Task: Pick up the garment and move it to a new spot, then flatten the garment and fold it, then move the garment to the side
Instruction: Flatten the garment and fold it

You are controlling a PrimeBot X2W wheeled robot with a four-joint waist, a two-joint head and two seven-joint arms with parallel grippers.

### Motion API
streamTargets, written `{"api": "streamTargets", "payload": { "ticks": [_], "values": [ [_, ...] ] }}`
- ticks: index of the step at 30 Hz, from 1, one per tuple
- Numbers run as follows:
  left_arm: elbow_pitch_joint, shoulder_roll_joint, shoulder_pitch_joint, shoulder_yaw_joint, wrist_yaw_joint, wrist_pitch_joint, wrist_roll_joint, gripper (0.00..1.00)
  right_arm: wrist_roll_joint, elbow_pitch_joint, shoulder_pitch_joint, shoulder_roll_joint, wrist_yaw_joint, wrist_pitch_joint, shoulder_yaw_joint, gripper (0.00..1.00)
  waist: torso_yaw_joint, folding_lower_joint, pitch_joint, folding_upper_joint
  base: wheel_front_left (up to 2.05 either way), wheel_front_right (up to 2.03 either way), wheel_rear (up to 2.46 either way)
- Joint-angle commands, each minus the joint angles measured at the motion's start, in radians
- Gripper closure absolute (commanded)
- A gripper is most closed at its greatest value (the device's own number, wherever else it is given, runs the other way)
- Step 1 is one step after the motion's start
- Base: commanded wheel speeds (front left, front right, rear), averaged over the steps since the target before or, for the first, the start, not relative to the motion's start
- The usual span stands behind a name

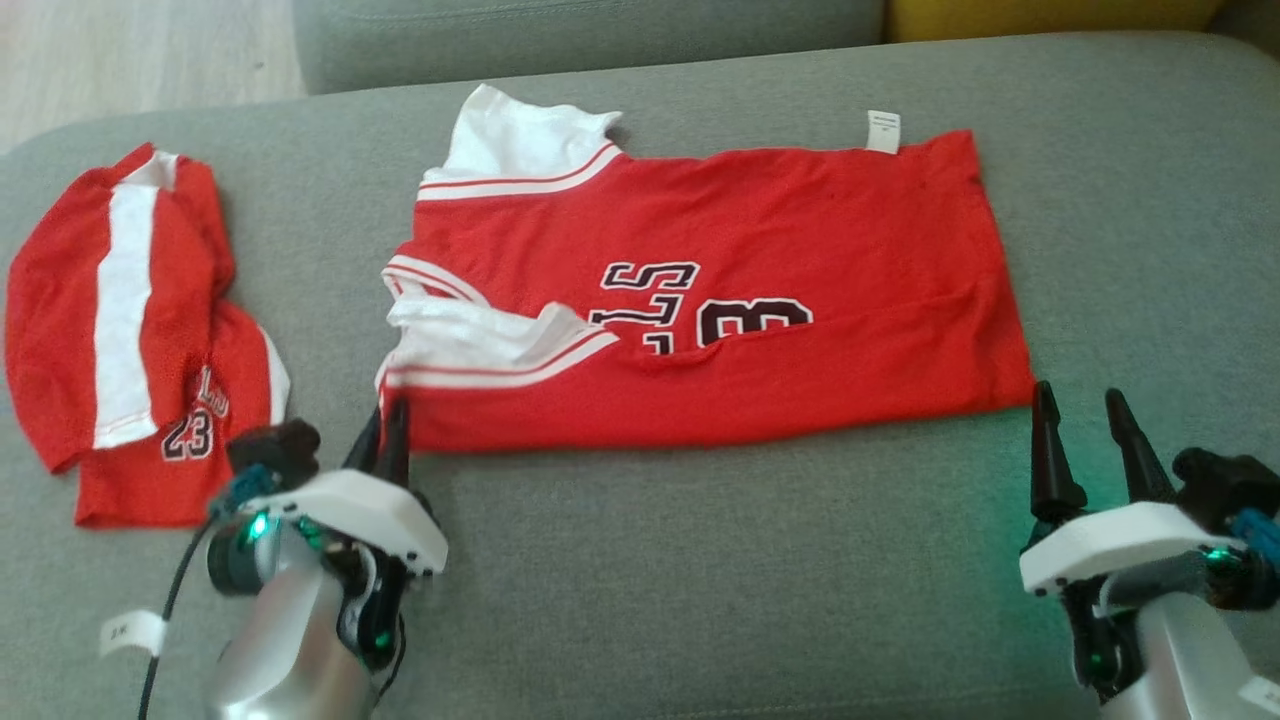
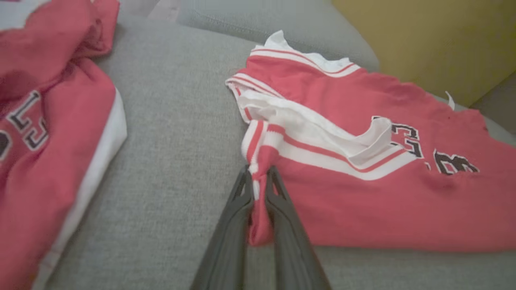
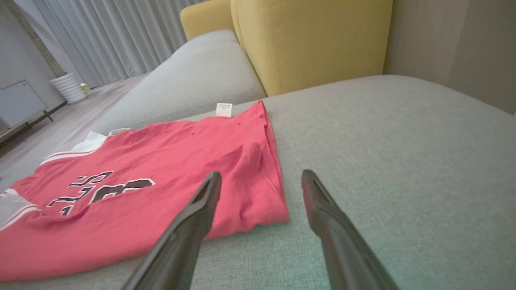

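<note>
Head view: the red jersey [image 1: 760,230] lies spread across the middle of a grey sofa cushion [image 1: 700,580]. Its white-trimmed neck and armholes point to the robot's left and its hem to the right. A fold along its near edge covers part of the black lettering and numbers. A small white label [image 1: 883,131] sticks out past the far edge.

The left claw [image 1: 388,420] sits at the jersey's near left corner with its two dark fingers drawn together. In the left wrist view this claw [image 2: 258,171] is clenched on the jersey [image 2: 363,201]. A bunched strip of the red and white striped trim is pinched between the fingers [image 2: 282,217] and hangs down between them towards the cushion.

The right claw [image 1: 1080,400] is released, its fingers spread wide, just beside the jersey's near right corner. In the right wrist view, one finger of this claw [image 3: 262,177] stands over the corner of the jersey [image 3: 161,161] and the other over bare cushion. It grips nothing. Whether the fingertips touch the cloth I cannot tell.

To the robot's left, apart from the jersey, lies a crumpled pair of red shorts [image 1: 130,300] with a white side stripe and the number 23. Behind the grey cushion stands a yellow cushion [image 3: 314,36].
</note>
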Motion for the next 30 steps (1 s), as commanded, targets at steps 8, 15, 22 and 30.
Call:
{"api": "streamTargets", "payload": {
  "ticks": [8,15,22,30],
  "values": [
    [-0.187,0.006,-0.02,0.041,-0.01,-0.02,0.02,1.0,0.032,0.087,-0.11,0.028,0.007,0.065,-0.043,0.0,0.048,0.0,0.024,0.0,0.0,0.0,0.0],
    [-0.243,-0.003,0.003,0.006,-0.018,-0.02,0.034,1.0,0.03,0.2,-0.182,0.037,0.007,0.104,-0.083,0.0,0.081,0.0,0.045,0.0,0.0,0.0,0.0],
    [-0.229,0.004,0.008,0.001,-0.019,-0.021,0.036,1.0,-0.025,0.279,-0.227,0.039,0.007,0.104,-0.127,0.0,0.09,0.0,0.06,0.0,0.0,0.0,0.0],
    [-0.232,0.004,0.005,0.007,-0.016,-0.021,0.041,1.0,-0.063,0.345,-0.263,0.043,0.007,0.115,-0.155,0.0,0.086,0.0,0.066,0.0,0.0,0.0,0.0]
  ]
}}
